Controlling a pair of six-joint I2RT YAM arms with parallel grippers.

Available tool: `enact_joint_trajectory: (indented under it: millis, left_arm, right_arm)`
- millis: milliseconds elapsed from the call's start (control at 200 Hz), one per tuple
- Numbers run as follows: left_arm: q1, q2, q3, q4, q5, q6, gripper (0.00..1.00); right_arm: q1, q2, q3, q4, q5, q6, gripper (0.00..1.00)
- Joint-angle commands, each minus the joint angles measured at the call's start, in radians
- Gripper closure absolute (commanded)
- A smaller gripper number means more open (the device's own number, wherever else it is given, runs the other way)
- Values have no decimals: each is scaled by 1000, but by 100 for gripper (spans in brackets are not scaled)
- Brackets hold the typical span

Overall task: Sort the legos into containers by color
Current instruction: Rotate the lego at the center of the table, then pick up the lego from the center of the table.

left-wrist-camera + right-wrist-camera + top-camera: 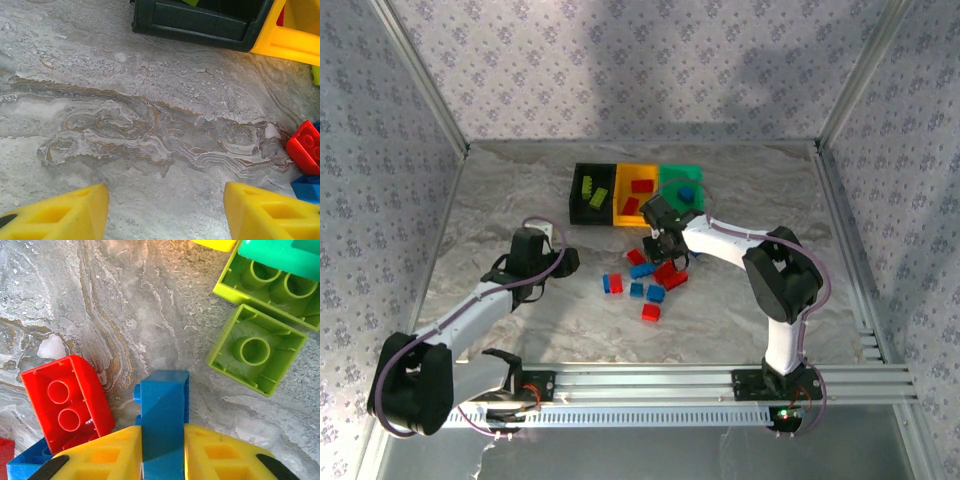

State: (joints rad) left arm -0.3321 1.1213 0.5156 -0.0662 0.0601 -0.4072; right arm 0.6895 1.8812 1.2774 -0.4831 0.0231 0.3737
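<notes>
your right gripper (162,437) pinches a blue lego brick (164,405) beside a red brick (65,400) and two lime bricks (255,347), near the teal bin (680,168); your left gripper (165,212) has its jaws spread over the marble table (125,125).

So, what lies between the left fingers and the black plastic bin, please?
Bare marbled tabletop, in the left wrist view, from the yellow fingers to the black plastic bin.

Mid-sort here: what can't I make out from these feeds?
Top view: the right end effector hides the blue brick it grips.
Left wrist view: the top edge cuts off what's inside the black bin.
Right wrist view: the bottom edge cuts off that brick's lower end.
</notes>
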Motion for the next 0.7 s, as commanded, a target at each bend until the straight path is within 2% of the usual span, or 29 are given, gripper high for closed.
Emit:
enact_joint_trajectory:
  millis: [0, 130, 340, 410, 560, 695]
  left_arm:
    - [-1, 4, 4, 19, 16, 18, 38]
    - [-1, 5, 4, 20, 18, 18, 38]
    - [-1, 5, 3, 20, 17, 18, 38]
    - [-1, 3, 3, 19, 15, 19, 38]
    - [-1, 3, 4, 20, 15, 19, 38]
    - [-1, 6, 3, 21, 15, 19, 38]
  right_arm:
    - [7, 2, 16, -44, 21, -14, 66]
    - [7, 25, 29, -55, 34, -14, 59]
    - [2, 60, 49, -54, 32, -12, 59]
    - [2, 74, 58, -54, 29, -12, 60]
    - [4, 60, 54, -55, 33, -15, 70]
    - [8, 9, 56, -75, 35, -18, 71]
